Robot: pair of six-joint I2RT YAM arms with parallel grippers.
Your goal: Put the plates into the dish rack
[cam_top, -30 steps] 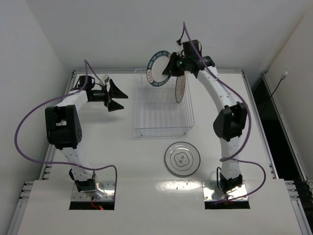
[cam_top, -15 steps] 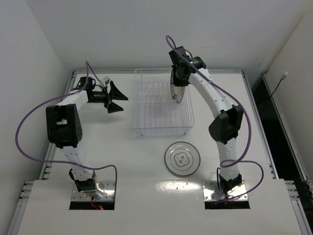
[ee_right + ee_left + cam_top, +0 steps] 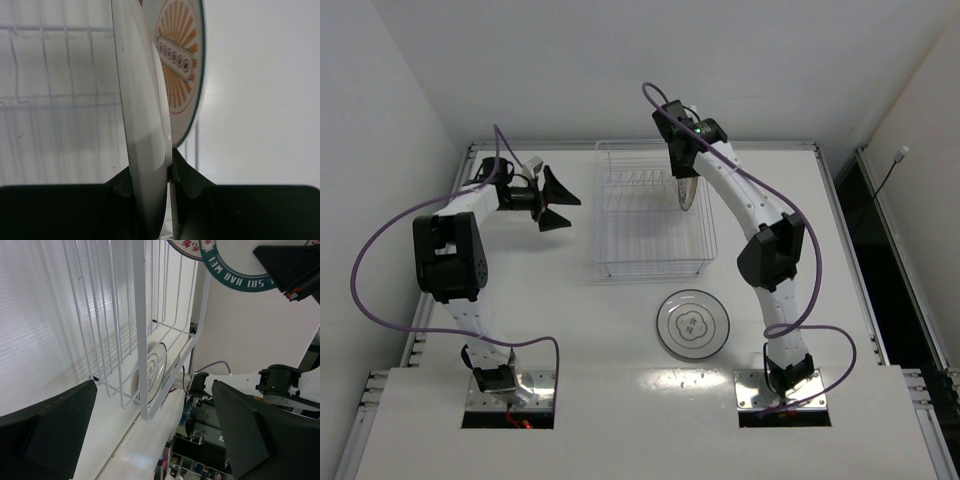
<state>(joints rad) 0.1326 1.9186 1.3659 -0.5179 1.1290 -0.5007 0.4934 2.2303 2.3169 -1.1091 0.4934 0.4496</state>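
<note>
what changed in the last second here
The right gripper, shut on the dark teal-rimmed white-centred plate, swung right and down, turning it from face-on to edge-on over the pale wire dish rack, beside the orange sunburst plate. The open left gripper and the grey-ringed white plate stayed put.

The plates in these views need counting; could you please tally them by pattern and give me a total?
teal-rimmed plate: 1
orange sunburst plate: 1
white plate with grey ring: 1
Total: 3

The right claw (image 3: pixel 677 160) swung the teal-rimmed plate (image 3: pixel 235 279) edge-on over the dish rack (image 3: pixel 650 268).
</note>
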